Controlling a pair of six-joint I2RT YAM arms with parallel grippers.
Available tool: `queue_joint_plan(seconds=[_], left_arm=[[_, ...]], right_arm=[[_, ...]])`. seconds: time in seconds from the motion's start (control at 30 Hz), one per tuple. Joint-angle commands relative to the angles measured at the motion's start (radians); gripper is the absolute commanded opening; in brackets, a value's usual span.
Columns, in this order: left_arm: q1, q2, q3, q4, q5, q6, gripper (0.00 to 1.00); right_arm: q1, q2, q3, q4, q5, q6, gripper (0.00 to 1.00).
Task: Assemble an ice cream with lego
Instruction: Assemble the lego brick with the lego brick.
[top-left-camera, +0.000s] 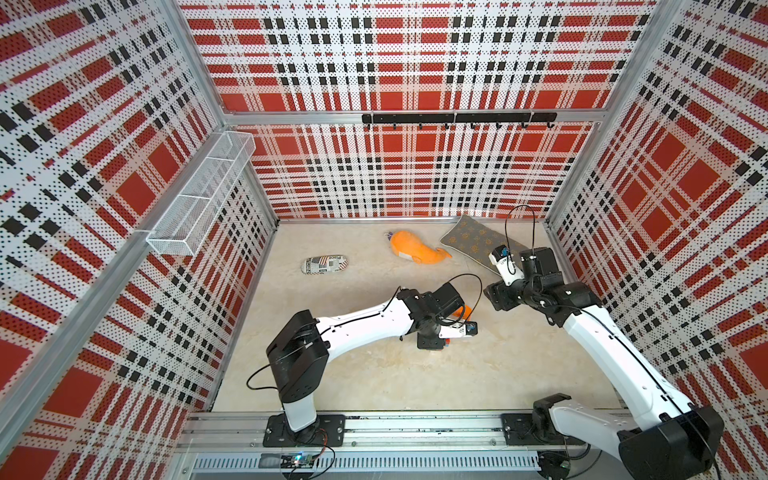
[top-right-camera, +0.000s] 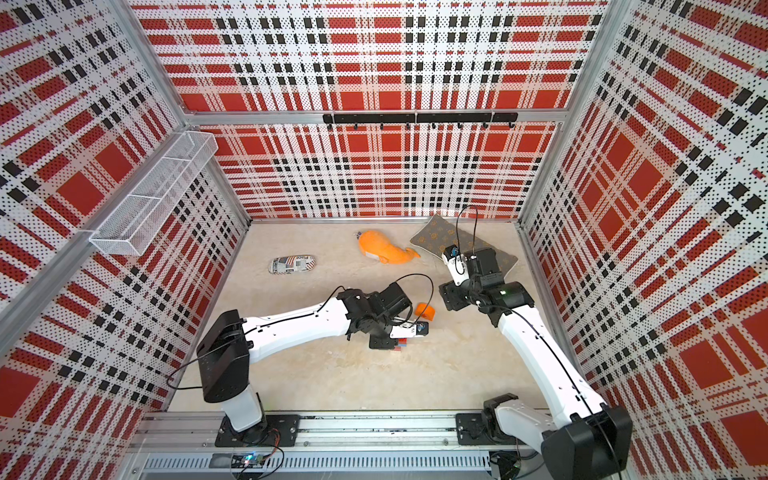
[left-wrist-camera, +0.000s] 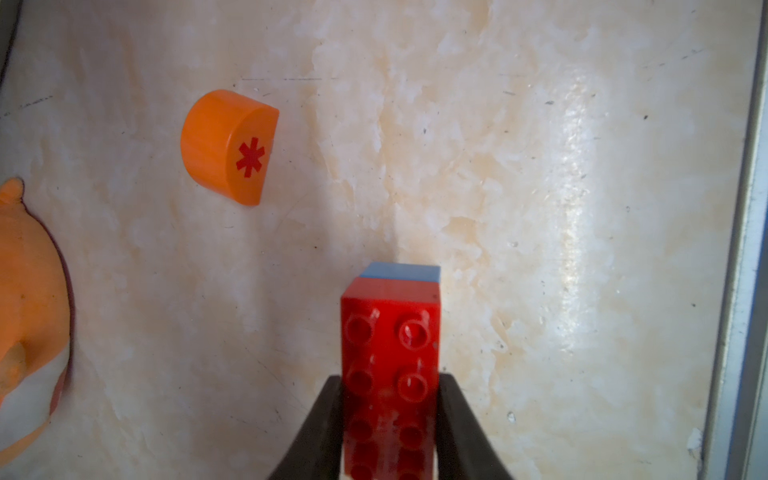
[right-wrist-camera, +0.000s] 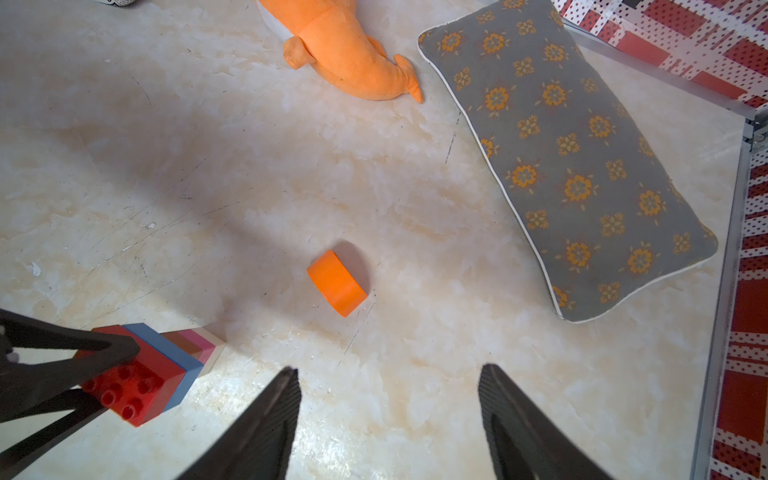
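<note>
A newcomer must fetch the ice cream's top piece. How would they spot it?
Start at the grey flowered pillow. Between it and the brick stack in the left hand lies a small orange half-round piece. Unlike the bigger plush whale, it is smooth plastic with a red asterisk.

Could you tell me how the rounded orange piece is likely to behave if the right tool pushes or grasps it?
The orange piece looks like hard, smooth plastic, so probably stiff, light and slightly slippery. Its curved side suggests it may rock or roll when nudged; gripping across its flat faces seems safer.
</note>
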Motion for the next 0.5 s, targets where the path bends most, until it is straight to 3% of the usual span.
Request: queue_joint_plan(seconds=[0.0,0.17,0.2,0.27,0.37,0.4,0.47], left_arm=[[-0.001,0.049,0.017,-0.087,-0.045,-0.006,0.20],[-0.008,0.037,0.057,-0.091,-0.057,0.000,0.23],[-0.008,0.035,0.062,-0.091,-0.057,0.002,0.27],[-0.008,0.030,0.068,-0.093,-0.054,0.004,0.45],[-0.009,0.023,0.071,-0.094,-0.054,0.007,0.47],[-0.010,0.023,0.069,-0.094,-0.053,0.007,0.55],[-0.011,0.021,0.067,-0.094,-0.054,0.007,0.56]], right_arm=[[-0.010,-0.005,0.003,0.011,-0.003,0.000,0.73],[-0.010,-0.004,0.000,0.013,-0.003,-0.001,0.73],[-0.008,-0.004,0.000,0.013,-0.003,-0.003,0.73],[-0.009,-0.003,-0.002,0.015,-0.003,-0.002,0.73],[-0.009,-0.003,-0.002,0.015,-0.003,-0.002,0.73],[-0.010,-0.003,-0.001,0.015,-0.003,-0.002,0.73],[-0.009,-0.003,-0.001,0.015,-0.003,-0.001,0.73]])
